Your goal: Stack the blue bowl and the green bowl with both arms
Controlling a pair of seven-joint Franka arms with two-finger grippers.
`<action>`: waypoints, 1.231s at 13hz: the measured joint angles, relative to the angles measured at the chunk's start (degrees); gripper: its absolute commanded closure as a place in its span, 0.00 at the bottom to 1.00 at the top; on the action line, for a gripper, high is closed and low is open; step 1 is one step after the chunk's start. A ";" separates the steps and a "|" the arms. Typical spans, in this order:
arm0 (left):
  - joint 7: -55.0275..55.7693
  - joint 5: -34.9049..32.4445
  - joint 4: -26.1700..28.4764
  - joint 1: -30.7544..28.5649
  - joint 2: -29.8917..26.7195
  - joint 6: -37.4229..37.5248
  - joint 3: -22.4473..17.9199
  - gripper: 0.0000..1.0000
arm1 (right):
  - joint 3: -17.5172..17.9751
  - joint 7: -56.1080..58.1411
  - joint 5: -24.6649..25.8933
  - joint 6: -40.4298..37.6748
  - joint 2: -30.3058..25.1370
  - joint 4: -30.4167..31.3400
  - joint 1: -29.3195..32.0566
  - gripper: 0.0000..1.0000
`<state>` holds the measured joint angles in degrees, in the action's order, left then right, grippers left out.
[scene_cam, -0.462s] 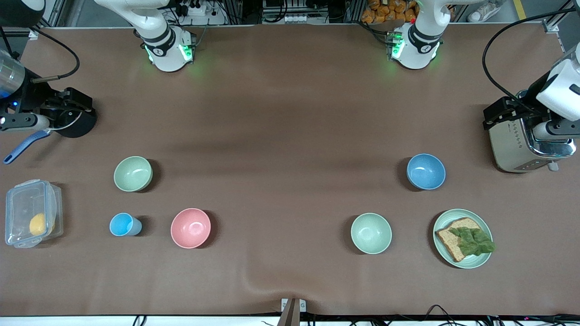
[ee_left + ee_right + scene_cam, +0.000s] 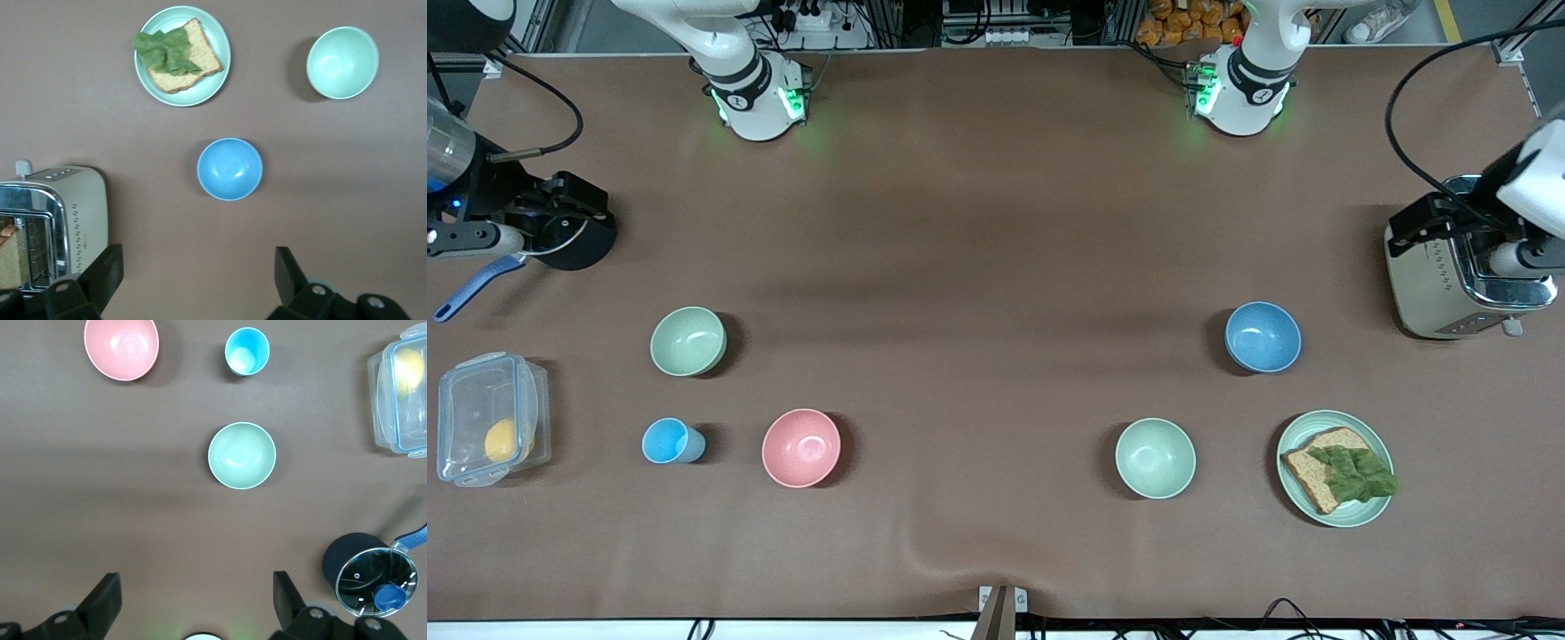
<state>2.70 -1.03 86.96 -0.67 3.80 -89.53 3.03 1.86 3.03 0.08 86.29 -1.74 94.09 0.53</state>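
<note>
1. Progress: nothing stacked yet. Blue bowl [image 2: 1263,337] and green bowl [image 2: 687,341] both sit upright and empty on the worktop [image 2: 978,267], well apart, each w/ bare worktop around it.
2. Blue bowl: toward the left arm's end, farther from the front cam than the mint plate [image 2: 1335,468] w/ bread & lettuce, near the toaster [image 2: 1458,284].
3. Green bowl: toward the right arm's end, farther from the front cam than the light-blue cup [image 2: 670,441] & pink bowl [image 2: 801,447]. Paler mint bowl [image 2: 1155,458] isn't the target.
4. Left tool [image 2: 200,283]: up over the toaster edge/worktop, fingers spread wide, holding nothing; blue bowl sits in its wrist view.
5. Right tool [image 2: 197,603]: up over the worktop by the black pot [image 2: 574,233], fingers wide apart, empty; green bowl centred in its wrist view.
6. Left to do, as I judge: all of it. Each arm reach & grasp its bowl, bring them together, nest one in the other.
</note>
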 measured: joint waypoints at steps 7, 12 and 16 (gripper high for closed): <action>-2.45 0.31 20.74 -6.18 6.53 -23.45 -0.34 0.00 | -0.98 -0.02 0.06 0.11 1.62 -0.69 0.37 0.00; -2.07 0.58 31.80 -5.78 8.75 -37.55 1.65 0.00 | -1.52 0.43 0.09 7.79 13.99 -0.01 5.07 0.00; -1.97 0.58 36.07 -5.64 11.29 -44.25 2.21 0.01 | -1.66 1.49 0.09 15.07 26.86 0.20 7.14 0.00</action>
<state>0.73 -0.45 123.03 -6.30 15.09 -133.78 5.24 0.20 4.52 0.18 101.36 25.12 94.29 7.67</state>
